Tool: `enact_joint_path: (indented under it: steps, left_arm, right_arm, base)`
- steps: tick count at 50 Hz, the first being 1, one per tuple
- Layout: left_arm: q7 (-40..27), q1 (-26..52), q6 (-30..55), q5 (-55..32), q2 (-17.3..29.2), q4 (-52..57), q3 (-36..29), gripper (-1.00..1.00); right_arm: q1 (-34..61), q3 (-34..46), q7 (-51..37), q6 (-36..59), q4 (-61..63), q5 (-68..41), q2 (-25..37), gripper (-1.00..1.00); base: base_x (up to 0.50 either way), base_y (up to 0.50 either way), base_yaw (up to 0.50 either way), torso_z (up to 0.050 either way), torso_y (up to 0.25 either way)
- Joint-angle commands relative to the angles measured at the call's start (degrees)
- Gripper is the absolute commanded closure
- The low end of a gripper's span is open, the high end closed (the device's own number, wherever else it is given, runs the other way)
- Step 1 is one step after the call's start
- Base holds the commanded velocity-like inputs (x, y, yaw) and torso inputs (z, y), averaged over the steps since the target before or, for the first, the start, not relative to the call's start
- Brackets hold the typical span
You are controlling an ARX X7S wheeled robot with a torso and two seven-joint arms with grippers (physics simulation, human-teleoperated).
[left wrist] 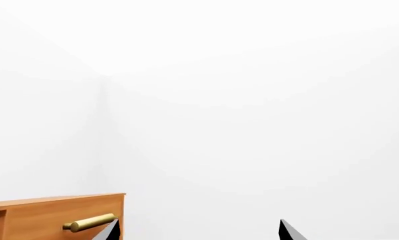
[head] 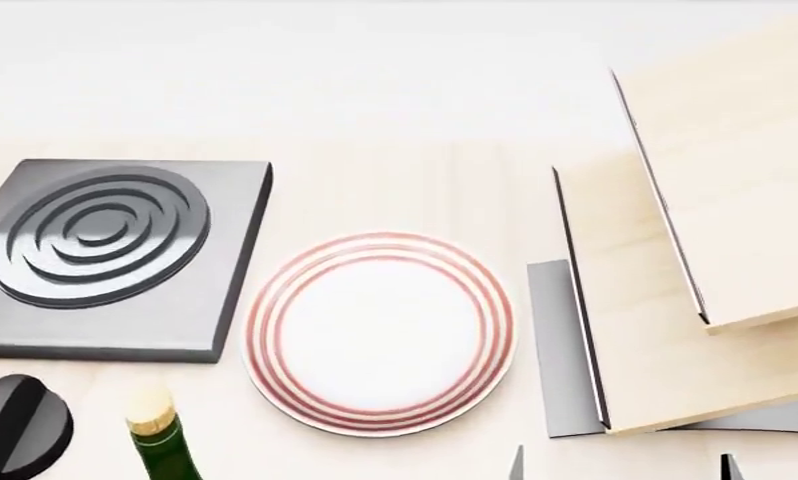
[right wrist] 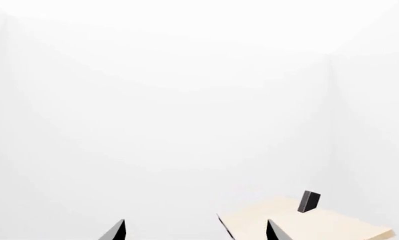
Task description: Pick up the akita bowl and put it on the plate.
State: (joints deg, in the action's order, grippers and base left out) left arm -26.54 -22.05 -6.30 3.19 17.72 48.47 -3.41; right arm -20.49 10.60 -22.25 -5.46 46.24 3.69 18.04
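Note:
The plate (head: 380, 332), white with red rings near its rim, lies flat on the pale table in the middle of the head view, with nothing on it. The akita bowl is out of view in all three views. My right gripper (head: 623, 468) shows only as two dark fingertips at the head view's bottom edge, right of the plate. In its own wrist view the right gripper (right wrist: 195, 230) is open and holds nothing. My left gripper (left wrist: 198, 230) is also open and holds nothing, facing a white wall; the head view does not show it.
A dark grey square stove (head: 106, 250) sits left of the plate, with a black knob (head: 19, 425) and a green bottle (head: 152, 440) in front of it. Tilted pale wooden boards (head: 719, 200) stand at the right. A wooden cabinet with a brass handle (left wrist: 89, 223) lies by the left fingertip.

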Motion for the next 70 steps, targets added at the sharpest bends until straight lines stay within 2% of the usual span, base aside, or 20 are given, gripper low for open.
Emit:
enact_joint_path:
  steps: [1,31,45,63,70]
  left_arm:
    - [-0.24,-0.01,-0.04,0.15,0.21,-0.06,-0.26,-1.00]
    - [-0.82,0.11,0.18,0.04,0.81,-0.02,-0.66,-1.00]
    - [-1.17,-0.32,0.20,-0.27,1.29,0.27,-0.27,-1.00]
    - [-1.51,-5.43,5.21,0.38,4.25,5.53,5.32,-1.00]
    - [-1.91,-7.75,9.32,-0.65,5.71,10.06,11.45,-1.00]
  right_arm:
    - [0.03,0.22,-0.27,-0.12,-0.14,0.03,0.26,-1.00]
    - [0.27,0.69,-1.03,-0.20,-0.34,0.36,0.83,-1.00]
    - [1.01,1.74,-0.62,0.49,-1.26,-0.33,1.05,-1.00]
    - [2.37,2.59,-0.70,1.61,-2.85,-0.51,0.99,-1.00]
    - [2.77,3.24,-0.74,1.33,-4.19,-0.17,0.94,-1.00]
  base:
    - [0.20,0.00,0.00,0.000,0.000]
    - [0.20,0.00,0.00,0.000,0.000]
    - [0.00,0.00,0.00,0.000,0.000]
    - [0.00,0.00,0.00,0.000,0.000]
    - [0.00,0.00,0.00,0.000,0.000]
